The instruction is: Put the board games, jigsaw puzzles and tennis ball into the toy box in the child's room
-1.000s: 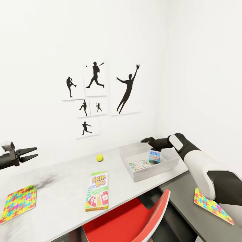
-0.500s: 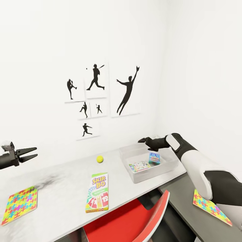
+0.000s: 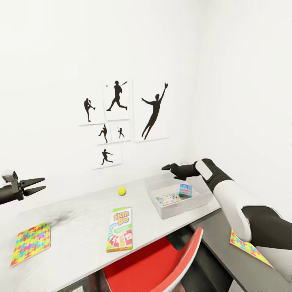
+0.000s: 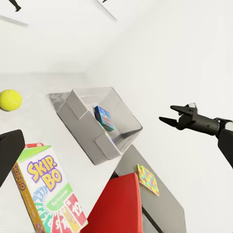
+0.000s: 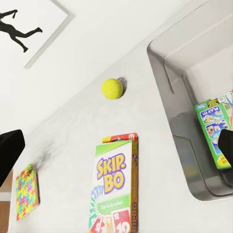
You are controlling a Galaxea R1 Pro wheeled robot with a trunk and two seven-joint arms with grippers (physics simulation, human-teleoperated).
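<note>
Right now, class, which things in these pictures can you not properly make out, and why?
- Flat game in the toy box, head view: print too small to read.
- Jigsaw puzzle on the dark desk section: partly hidden by the right arm.
- Blue game, right wrist view: corner hidden by a dark fingertip.

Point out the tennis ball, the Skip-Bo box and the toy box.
tennis ball [image 3: 121,191]: head view, its centre.
Skip-Bo box [image 3: 120,229]: head view, middle of its lid.
toy box [image 3: 183,207]: head view, near wall.

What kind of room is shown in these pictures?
Most likely a child's bedroom or playroom. A grey desk holds a Skip-Bo game, a tennis ball and a colourful jigsaw, and baseball silhouettes hang on the wall.
</note>
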